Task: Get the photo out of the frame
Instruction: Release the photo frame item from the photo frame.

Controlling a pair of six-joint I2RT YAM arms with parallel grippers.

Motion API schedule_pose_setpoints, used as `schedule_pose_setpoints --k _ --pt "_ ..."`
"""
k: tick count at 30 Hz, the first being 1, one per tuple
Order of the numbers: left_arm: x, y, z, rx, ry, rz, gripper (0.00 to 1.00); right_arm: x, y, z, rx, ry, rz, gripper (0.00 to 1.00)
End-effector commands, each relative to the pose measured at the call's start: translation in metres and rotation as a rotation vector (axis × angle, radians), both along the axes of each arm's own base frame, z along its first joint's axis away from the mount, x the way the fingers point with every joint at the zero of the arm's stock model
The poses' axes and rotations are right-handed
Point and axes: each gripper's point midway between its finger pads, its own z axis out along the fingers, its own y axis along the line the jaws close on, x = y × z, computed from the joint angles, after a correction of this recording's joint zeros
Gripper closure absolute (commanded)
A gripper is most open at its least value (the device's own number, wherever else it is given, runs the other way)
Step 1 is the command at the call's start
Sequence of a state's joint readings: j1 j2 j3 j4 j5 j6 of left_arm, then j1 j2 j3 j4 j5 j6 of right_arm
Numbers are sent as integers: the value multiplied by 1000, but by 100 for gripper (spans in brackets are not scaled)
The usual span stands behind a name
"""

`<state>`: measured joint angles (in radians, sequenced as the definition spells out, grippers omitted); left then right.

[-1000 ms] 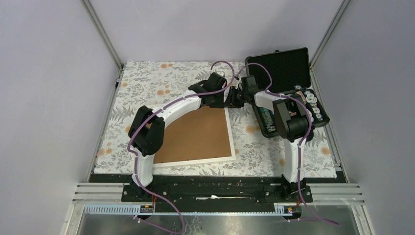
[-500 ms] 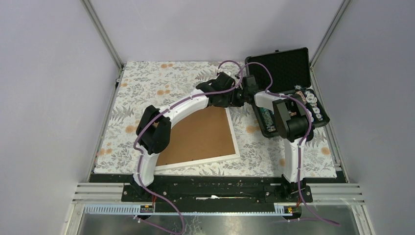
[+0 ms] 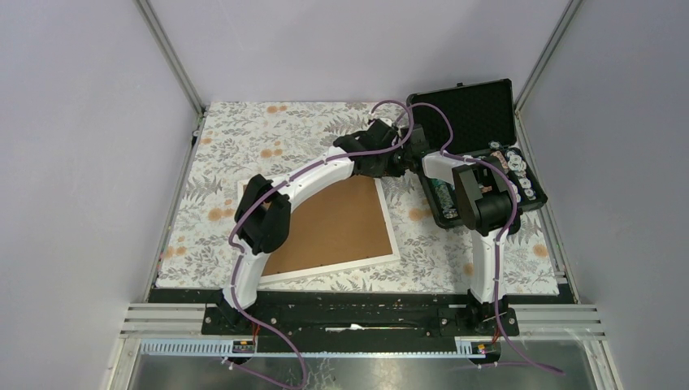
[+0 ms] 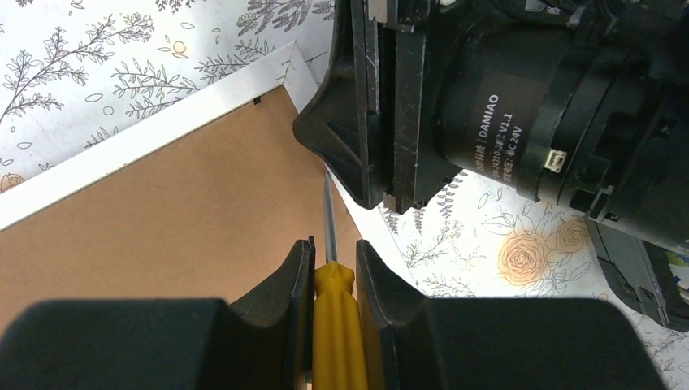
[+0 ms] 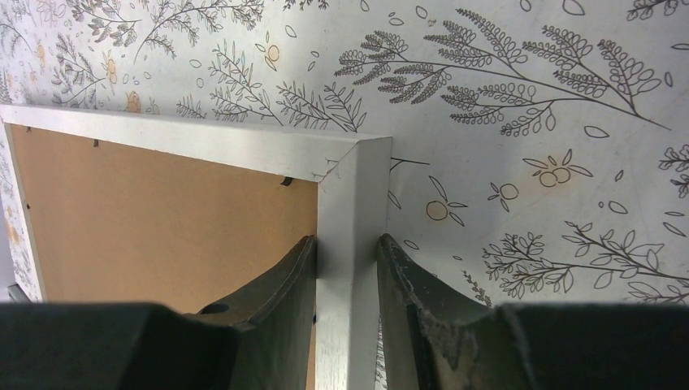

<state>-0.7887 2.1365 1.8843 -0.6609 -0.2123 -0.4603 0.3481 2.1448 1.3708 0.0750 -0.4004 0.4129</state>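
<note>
The frame (image 3: 333, 223) is lying back-up toward the tabletop's (image 3: 268, 130) near edge, the photo hidden beneath, with the right gripper (image 5: 347, 244) clamping its far right corner rail and the left gripper (image 4: 333, 248) pinching a yellow screwdriver (image 4: 335, 317) that is pointing at that corner.

A yellow-handled screwdriver (image 4: 335, 317) is clamped between the fingers of the left gripper (image 4: 333, 252). Its thin shaft is laid over the brown back of the frame (image 4: 162, 219), near the far right corner, and is lost at the right arm (image 4: 520, 106). Flowered cloth (image 4: 528, 252) is seen beyond.
</note>
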Motion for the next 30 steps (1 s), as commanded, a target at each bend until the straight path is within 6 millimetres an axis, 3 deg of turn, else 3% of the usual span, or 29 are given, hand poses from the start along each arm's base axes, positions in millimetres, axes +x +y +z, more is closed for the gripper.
schedule_pose_setpoints --k 1,7,11,18,24,28,29,30 --pt "-35 -137 -13 -388 49 -246 100 -99 41 -77 -69 286 155 100" --pt "-42 -140 -17 -379 62 -249 100 -99 41 -76 -66 285 157 100" --pt "-42 -122 -7 -340 60 -248 100 -99 39 -77 -71 283 156 100" --pt "-41 -47 37 -301 5 -278 100 -96 23 -75 -64 302 128 100" --pt "-38 26 62 -306 5 -284 100 -80 -3 -53 -30 293 42 100" --pt "-40 68 76 -346 15 -283 100 -97 -20 -43 -45 286 17 100" --pt "-41 79 73 -357 29 -274 100 -104 -21 -41 -42 291 21 99" --pt "-41 89 72 -370 38 -268 100 -110 -22 -38 -35 293 32 84"
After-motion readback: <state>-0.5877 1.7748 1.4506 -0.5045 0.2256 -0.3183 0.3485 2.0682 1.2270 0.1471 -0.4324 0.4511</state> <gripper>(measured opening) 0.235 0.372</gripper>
